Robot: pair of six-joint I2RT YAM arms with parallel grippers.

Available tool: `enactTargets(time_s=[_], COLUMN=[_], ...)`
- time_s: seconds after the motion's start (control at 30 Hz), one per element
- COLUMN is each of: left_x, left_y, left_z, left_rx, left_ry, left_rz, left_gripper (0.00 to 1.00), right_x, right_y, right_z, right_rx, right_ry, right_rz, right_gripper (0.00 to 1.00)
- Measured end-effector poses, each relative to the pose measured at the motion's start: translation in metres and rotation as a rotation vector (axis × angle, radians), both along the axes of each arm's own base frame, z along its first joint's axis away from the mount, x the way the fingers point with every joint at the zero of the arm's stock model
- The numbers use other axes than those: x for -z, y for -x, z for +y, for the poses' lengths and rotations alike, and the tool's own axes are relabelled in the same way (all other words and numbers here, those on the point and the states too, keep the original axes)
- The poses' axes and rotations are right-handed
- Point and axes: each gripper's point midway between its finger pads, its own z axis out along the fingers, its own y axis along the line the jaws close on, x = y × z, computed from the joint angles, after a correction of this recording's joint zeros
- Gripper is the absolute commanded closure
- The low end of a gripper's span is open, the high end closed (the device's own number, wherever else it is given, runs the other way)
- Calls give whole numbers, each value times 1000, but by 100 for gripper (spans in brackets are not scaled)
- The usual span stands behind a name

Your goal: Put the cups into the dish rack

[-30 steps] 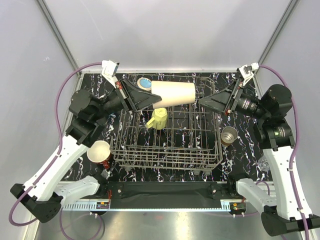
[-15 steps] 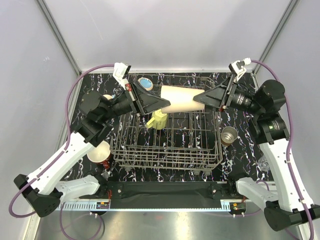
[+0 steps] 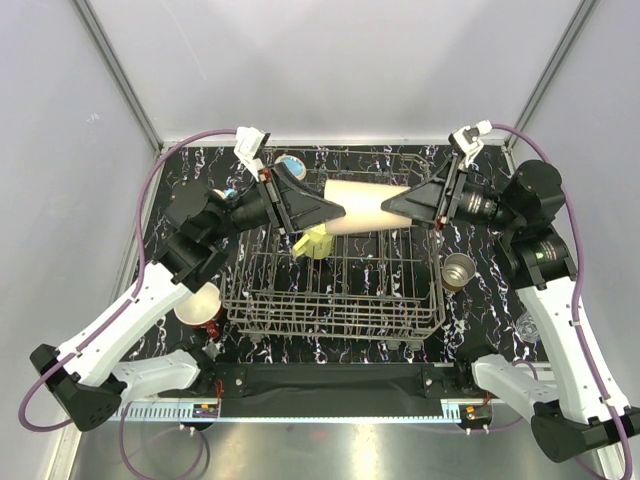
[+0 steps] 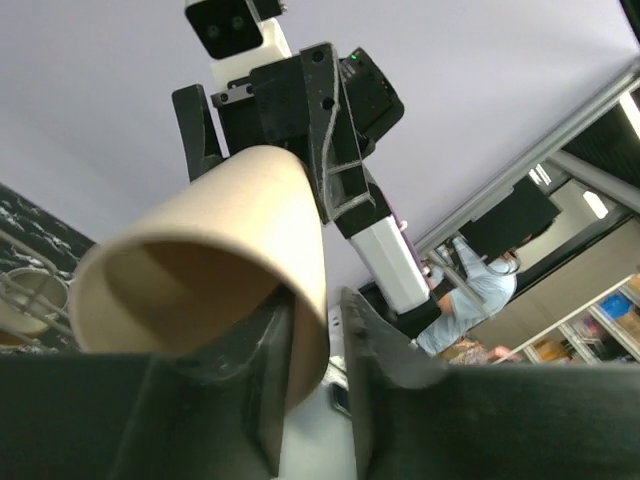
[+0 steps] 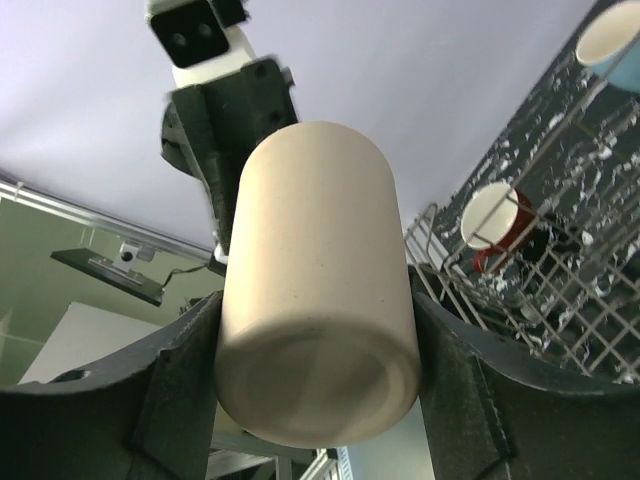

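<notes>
A tall cream cup (image 3: pixel 365 205) hangs on its side above the dish rack (image 3: pixel 335 300). My left gripper (image 3: pixel 335 212) is at its mouth, one finger inside and one outside the rim, open, with a gap beside the wall (image 4: pixel 312 305). My right gripper (image 3: pixel 392 205) is shut on the cup's base (image 5: pixel 315 300), a finger pressed on each side. A yellow-green mug (image 3: pixel 313 241) lies in the rack. Outside it are a light blue cup (image 3: pixel 291 166) at the back, a red mug (image 3: pixel 200 305) to the left, a steel tumbler (image 3: pixel 458 270) to the right and a clear glass (image 3: pixel 525 325).
The rack fills the middle of the black marbled table (image 3: pixel 190 170). Its wire tines stand upright below the cup. Grey walls close in the back and both sides. The arm bases sit along the near edge.
The arms came together over the rack. My right gripper slid onto the cup's base and closed on it. My left gripper, which held the rim, has let go.
</notes>
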Motion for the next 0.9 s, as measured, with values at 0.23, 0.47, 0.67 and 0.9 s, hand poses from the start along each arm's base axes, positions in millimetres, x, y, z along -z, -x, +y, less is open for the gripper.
enactTargets(time_s=[0.23, 0.47, 0.67, 0.9], left_x=[51, 86, 90, 103], left_y=[-27, -61, -61, -71], left_z=[4, 87, 146, 156], left_rx=[-105, -498, -750, -797], left_ry=[-191, -384, -502, -584], left_rz=[62, 74, 4, 4], left_gripper=[1, 1, 1, 1], right_x=[23, 91, 160, 208], right_y=[1, -7, 22, 29], right_z=[-5, -16, -10, -27], right_rx=[35, 100, 49, 143], right_ry=[167, 463, 771, 1057], right_rz=[99, 303, 436, 402], right_gripper=[100, 100, 100, 100])
